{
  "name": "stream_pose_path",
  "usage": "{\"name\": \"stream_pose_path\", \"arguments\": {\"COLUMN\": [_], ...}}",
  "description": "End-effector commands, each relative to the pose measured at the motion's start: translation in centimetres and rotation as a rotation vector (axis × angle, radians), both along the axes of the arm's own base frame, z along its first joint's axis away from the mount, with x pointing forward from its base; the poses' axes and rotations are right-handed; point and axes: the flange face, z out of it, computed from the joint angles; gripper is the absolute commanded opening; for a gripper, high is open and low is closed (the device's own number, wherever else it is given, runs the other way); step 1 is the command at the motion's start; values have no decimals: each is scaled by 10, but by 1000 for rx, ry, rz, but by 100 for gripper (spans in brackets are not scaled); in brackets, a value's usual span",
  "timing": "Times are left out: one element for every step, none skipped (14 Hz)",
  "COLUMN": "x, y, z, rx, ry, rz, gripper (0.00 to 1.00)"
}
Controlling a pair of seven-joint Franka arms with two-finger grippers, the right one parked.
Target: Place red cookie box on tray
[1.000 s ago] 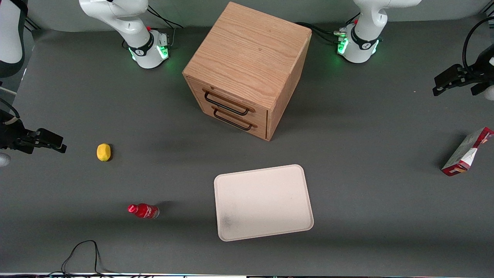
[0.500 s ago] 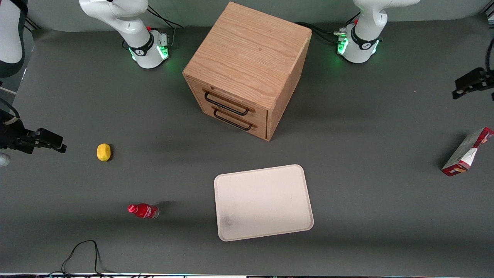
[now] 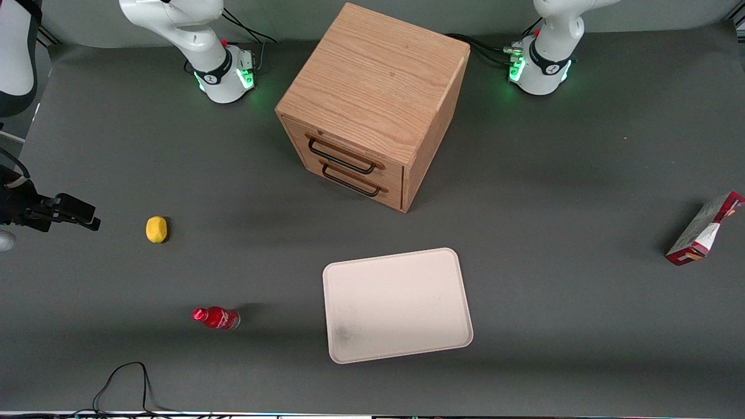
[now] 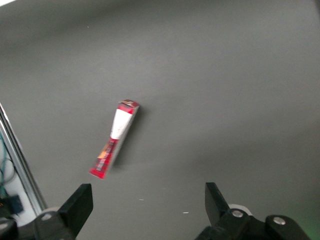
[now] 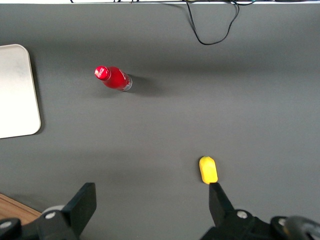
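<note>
My hand (image 4: 145, 210), fingers spread and empty, hovers above the red cookie box (image 4: 114, 139) to line up a grasp; the tray (image 3: 397, 304) lies well apart.

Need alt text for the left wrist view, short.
A red cookie box lies alone on the dark grey table, untouched. The left gripper hovers above the table with its fingers spread wide open, the box apart from them and not between them.
</note>
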Motion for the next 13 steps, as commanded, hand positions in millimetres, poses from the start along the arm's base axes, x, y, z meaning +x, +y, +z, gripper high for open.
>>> {"name": "stream_pose_path", "arguments": {"x": [-2, -2, -1, 0, 1, 2, 2, 2, 2, 3, 4, 7, 8], "y": [36, 51, 61, 70, 79, 82, 85, 86, 87, 89, 93, 95, 100], "z": [-13, -18, -25, -31, -36, -40, -46, -52, -55, -64, -74, -89, -100], "rx": [28, 45, 55, 60, 65, 65, 57, 50, 48, 40, 29, 16, 11], "ry": [-8, -7, -7, -8, -9, -4, 5, 16, 21, 31, 46, 65, 73], "rz": [-131, -177, -225, -254, -271, -293, -289, -286, -286, -288, -282, -281, -277], "gripper": [100, 100, 100, 100, 100, 100, 100, 100, 100, 100, 100, 100, 100]}}
